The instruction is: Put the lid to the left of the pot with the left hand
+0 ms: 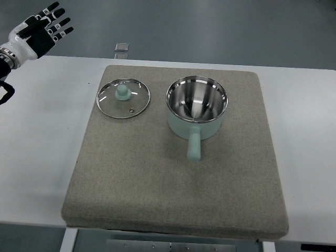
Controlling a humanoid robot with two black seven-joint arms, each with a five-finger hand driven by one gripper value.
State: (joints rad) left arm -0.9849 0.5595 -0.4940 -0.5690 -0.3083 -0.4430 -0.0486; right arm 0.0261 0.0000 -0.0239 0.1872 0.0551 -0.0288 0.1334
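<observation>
The grey felt mat [173,178] carries the round glass lid with mint knob [123,97], flat, just left of the mint steel pot [196,107]. The left robot hand [42,31], fingers spread and empty, hovers well up-left of the lid above the white tabletop [37,157].

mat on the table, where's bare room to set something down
The mat is bare across its whole near half, below the lid and beside the pot handle. A strip right of the pot is free too. The gap between lid and pot is tight. The left hand hangs open beyond the table's far left corner.
</observation>
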